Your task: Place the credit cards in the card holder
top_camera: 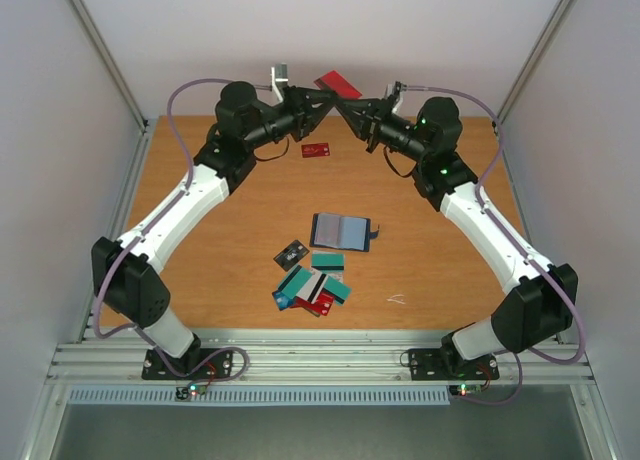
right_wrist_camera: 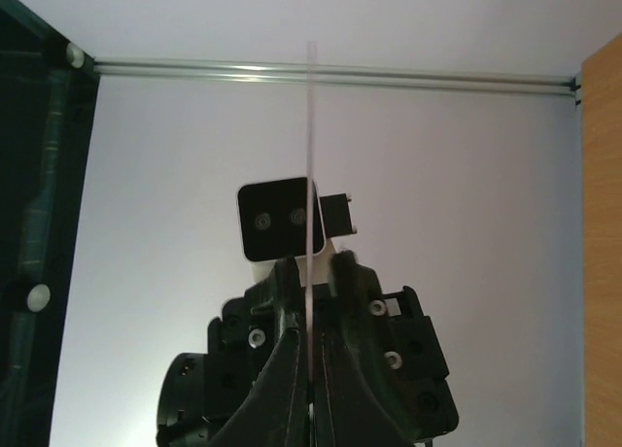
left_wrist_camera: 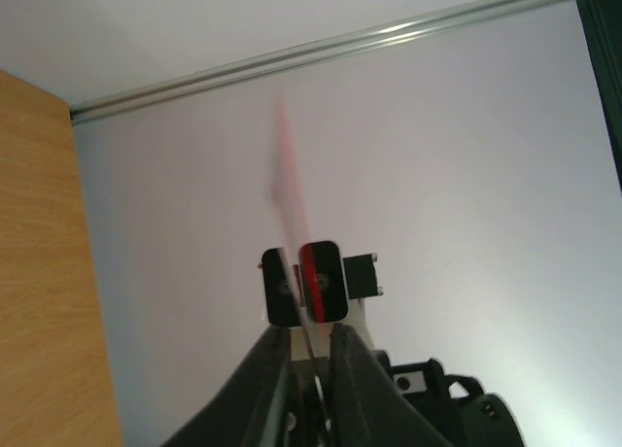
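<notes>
A brown wooden worktop (top_camera: 230, 250) fills the middle of the top view, closed in by pale walls (top_camera: 430, 30) at the left, right and top of frame. A small white scrap (top_camera: 397, 299) lies lower right of centre. Along the bottom run an aluminium rail (top_camera: 320, 355) and a slotted white strip (top_camera: 300, 394). Both wrist views show a wall rail (left_wrist_camera: 321, 49) across the top.

I work in a robotics lab cell: my wooden worktop (top_camera: 250, 210) sits between white panels (top_camera: 60, 100), framed by aluminium rails (top_camera: 320, 352).
</notes>
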`<state>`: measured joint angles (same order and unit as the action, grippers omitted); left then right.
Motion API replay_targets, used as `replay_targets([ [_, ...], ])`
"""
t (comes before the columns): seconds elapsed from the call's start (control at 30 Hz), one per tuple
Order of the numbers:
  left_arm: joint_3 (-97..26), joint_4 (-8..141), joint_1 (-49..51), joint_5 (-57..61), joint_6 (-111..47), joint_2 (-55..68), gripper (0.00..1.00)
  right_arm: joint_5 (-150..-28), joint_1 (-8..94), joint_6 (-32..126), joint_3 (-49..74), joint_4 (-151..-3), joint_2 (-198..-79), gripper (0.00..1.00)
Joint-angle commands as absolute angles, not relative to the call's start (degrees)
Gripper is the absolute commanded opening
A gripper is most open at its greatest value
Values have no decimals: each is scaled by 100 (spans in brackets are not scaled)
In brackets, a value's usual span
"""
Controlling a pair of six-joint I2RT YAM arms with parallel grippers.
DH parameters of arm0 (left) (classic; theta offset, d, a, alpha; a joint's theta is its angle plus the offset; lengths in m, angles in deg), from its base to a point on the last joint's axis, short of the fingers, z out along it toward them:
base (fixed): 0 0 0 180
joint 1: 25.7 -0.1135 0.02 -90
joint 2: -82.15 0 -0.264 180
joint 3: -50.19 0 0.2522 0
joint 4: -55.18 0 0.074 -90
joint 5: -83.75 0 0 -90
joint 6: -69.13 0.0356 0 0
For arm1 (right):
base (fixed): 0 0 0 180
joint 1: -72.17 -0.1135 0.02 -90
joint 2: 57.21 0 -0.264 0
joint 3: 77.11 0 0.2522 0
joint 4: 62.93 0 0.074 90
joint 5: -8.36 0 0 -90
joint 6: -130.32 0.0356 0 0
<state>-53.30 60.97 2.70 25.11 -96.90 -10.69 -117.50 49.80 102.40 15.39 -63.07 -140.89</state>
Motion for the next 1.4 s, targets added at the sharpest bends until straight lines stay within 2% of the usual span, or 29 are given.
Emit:
replay_targets([
  [0.0, -5471, 5677, 328, 2605, -9740, -1193, 11, -11816, 4967, 10071, 1387, -6283, -13776, 1],
  [0.07, -5474, 5672, 354, 2618, -9755, -1219, 5, -11785, 4966, 10070, 1336, -6274, -13740, 1],
  [0.43, -5515, 5557, 374, 2731, -9780, -1318, 0, -11847, 4932, 9748, 1283, -6418, -13618, 1],
  [0.5, -5508, 5496, 374, 2765, -9782, -1349, 0, -11909, 4931, 9669, 1286, -6467, -13602, 4],
  [0.53, -5492, 5465, 374, 2775, -9783, -1352, 0, -11928, 4931, 9623, 1285, -6519, -13578, 9],
  [0.7, -5186, 5470, 342, 2890, -9673, -1215, 0, -11997, 5018, 9149, 1298, -7221, -13327, 45],
  [0.83, -4723, 5857, 221, 3292, -9244, -1018, 0, -12029, 5399, 8144, 1295, -8902, -12876, 55],
  [0.93, -4492, 6775, 107, 3644, -8620, -911, 0, -11898, 5896, 7002, 1310, -10521, -12564, 58],
  [1.07, -4391, 8307, 84, 3975, -7051, -994, 0, -11653, 6305, 5963, 1194, -11735, -12362, 59],
  [1.2, -4231, 8978, 100, 4400, -5865, -1368, 0, -11554, 6360, 5363, 720, -12056, -12334, 59],
  [1.37, -4219, 9391, 148, 4587, -5170, -1992, 0, -11822, 6364, 5311, -112, -11583, -12470, 57],
])
